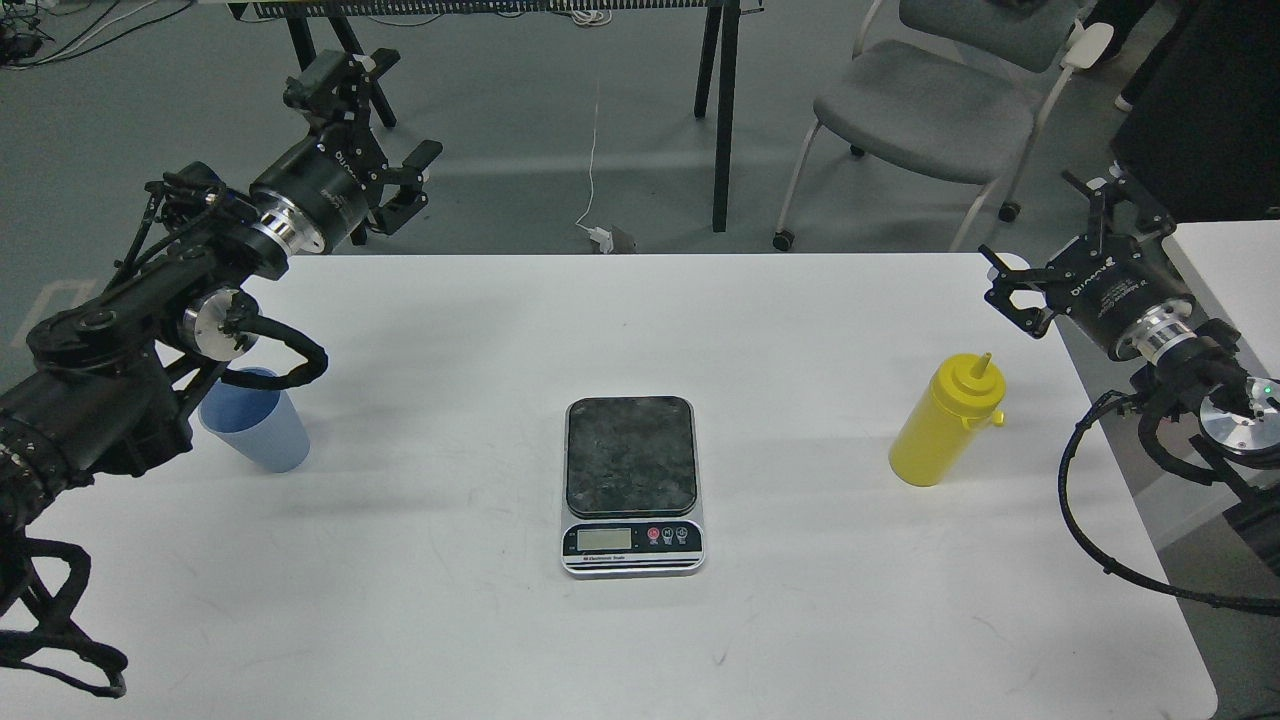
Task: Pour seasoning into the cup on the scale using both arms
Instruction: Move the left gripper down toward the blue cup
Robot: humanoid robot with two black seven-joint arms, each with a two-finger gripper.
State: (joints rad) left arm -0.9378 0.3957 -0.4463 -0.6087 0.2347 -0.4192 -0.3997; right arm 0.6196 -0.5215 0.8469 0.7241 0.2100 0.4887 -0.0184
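Note:
The scale (630, 486) lies flat in the middle of the white table (800, 340), its dark plate bare. The light blue cup (256, 432) stands upright at the left, partly hidden behind my left forearm. At the right stands the yellow seasoning bottle (946, 424), upright with its nozzle cap on. My left gripper (385, 115) is raised above the table's far left edge, open and holding nothing, well behind the cup. My right gripper (1062, 238) hovers open and empty off the table's far right corner, up and to the right of the bottle.
A grey chair (930, 110) and black desk legs (722, 110) stand on the floor beyond the table. A white cable with a plug (600, 235) lies near the far edge. Another white surface (1232, 265) sits at the right.

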